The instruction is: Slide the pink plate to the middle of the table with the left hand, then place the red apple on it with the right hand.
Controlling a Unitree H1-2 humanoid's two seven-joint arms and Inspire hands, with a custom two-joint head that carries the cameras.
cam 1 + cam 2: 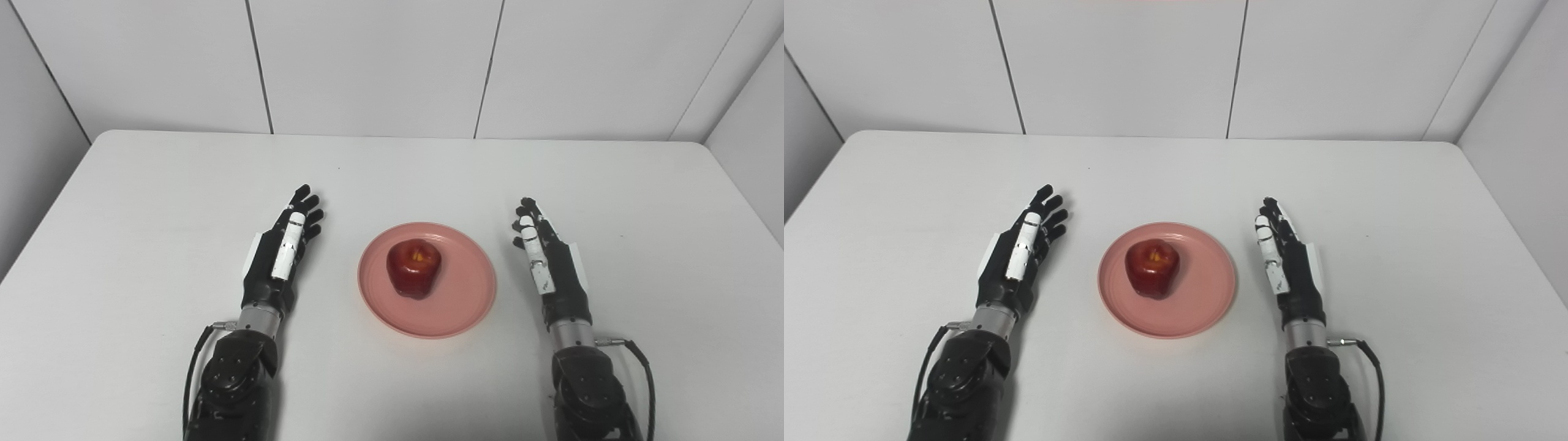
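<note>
The pink plate (465,306) lies on the white table near its middle, a bit toward the front. On the plate rests the red apple (414,267), stem dimple up. My left hand (282,254) is to the plate's left, open with fingers straight and apart from the rim. To the plate's right, my right hand (547,260) is open too, fingers extended, holding nothing and not touching the plate.
The white table (153,202) stretches to a back edge against grey wall panels. Both forearms enter from the bottom edge, each with a thin black cable (643,367) looping by the wrist.
</note>
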